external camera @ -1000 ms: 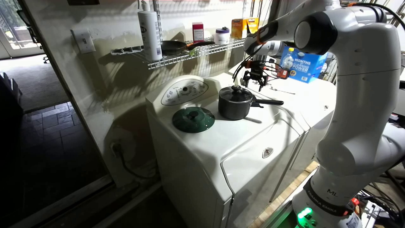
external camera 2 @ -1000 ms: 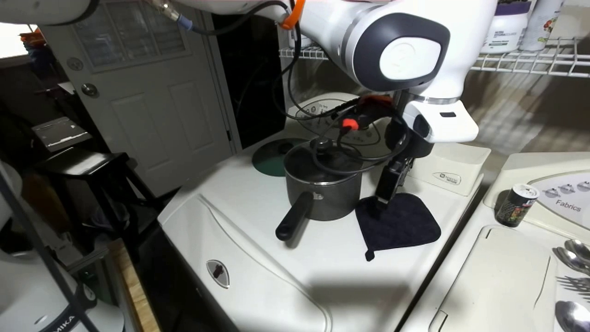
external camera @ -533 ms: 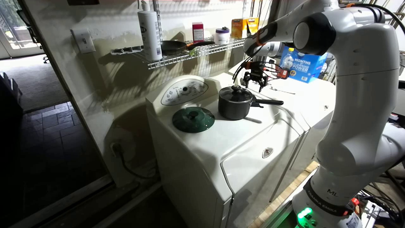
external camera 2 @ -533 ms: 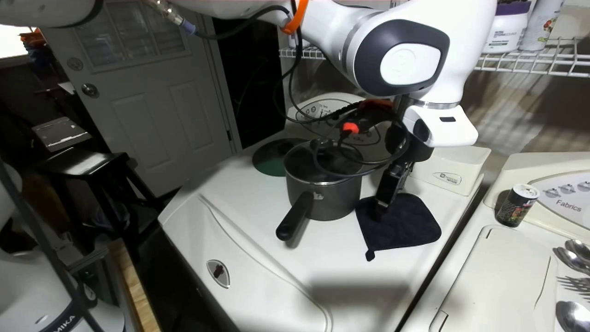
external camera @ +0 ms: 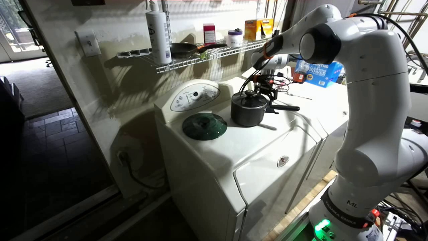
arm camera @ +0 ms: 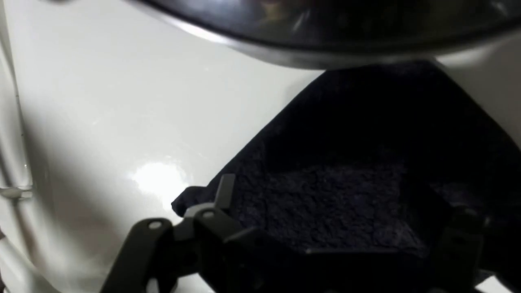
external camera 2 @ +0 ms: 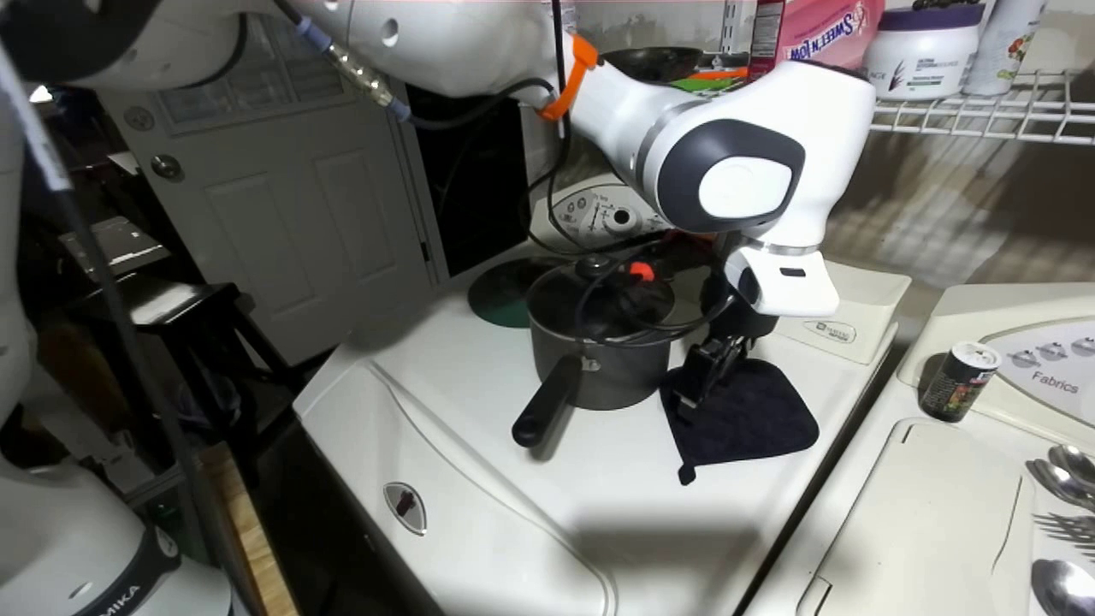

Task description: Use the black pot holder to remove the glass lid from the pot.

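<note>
Flat on the white appliance top lies the black pot holder [external camera 2: 757, 419], right beside the pot [external camera 2: 620, 376]. The see-through glass lid [external camera 2: 569, 304] rests on the pot's rim, its dark knob [external camera: 249, 93] upright. My gripper [arm camera: 345, 207] stands open over the pot holder [arm camera: 325, 211], fingers [arm camera: 225, 191] wide apart with only cloth showing below and between them. Whether the fingertips touch the cloth I cannot tell. The pot [arm camera: 285, 57] crosses the top of the wrist view, close ahead of the gripper. In an exterior view, the pot partly hides my gripper [external camera: 269, 95].
A dark green disc lid [external camera: 204, 126] lies on the far side of the pot. The pot's long handle [external camera 2: 547, 402] sticks out toward the front. A wire shelf [external camera: 200, 55] hangs above. On the neighbouring appliance are a small can [external camera 2: 960, 381] and cutlery [external camera 2: 1065, 513].
Within the last half second my gripper has come down toward the pot holder and shifted slightly in the pot's direction, still open. Pot, lid and pot holder have not moved.
</note>
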`<state>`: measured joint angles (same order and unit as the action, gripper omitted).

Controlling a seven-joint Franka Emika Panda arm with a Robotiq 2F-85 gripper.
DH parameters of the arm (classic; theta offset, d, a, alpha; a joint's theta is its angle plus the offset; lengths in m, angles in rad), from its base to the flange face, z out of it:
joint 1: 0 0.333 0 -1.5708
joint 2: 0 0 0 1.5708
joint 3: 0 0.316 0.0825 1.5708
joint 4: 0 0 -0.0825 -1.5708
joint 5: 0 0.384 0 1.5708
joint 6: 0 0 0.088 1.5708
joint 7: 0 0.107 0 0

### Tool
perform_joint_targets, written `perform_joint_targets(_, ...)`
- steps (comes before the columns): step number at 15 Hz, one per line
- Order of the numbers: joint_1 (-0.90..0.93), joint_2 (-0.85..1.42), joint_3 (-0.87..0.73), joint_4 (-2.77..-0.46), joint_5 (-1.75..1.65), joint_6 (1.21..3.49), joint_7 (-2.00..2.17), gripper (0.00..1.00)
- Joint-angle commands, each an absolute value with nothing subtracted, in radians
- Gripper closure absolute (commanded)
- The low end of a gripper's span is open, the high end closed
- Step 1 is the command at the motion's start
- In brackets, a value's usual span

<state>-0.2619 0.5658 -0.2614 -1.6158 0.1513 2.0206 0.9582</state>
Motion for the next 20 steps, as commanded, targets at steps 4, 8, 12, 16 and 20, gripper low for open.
perform_joint_targets(4, -0.240, 0.636, -0.278, -1.528, 0.131, 2.029, 1.017, 0.00)
perform_joint_targets(8, -0.247, 0.664, -0.289, -1.475, 0.121, 2.015, 1.014, 0.00)
perform_joint_targets(12, -0.259, 0.700, -0.290, -1.420, 0.125, 1.982, 1.002, 0.00)
perform_joint_targets(16, -0.273, 0.738, -0.284, -1.363, 0.128, 1.917, 0.986, 0.00)
perform_joint_targets(20, -0.279, 0.780, -0.282, -1.309, 0.127, 1.870, 0.984, 0.00)
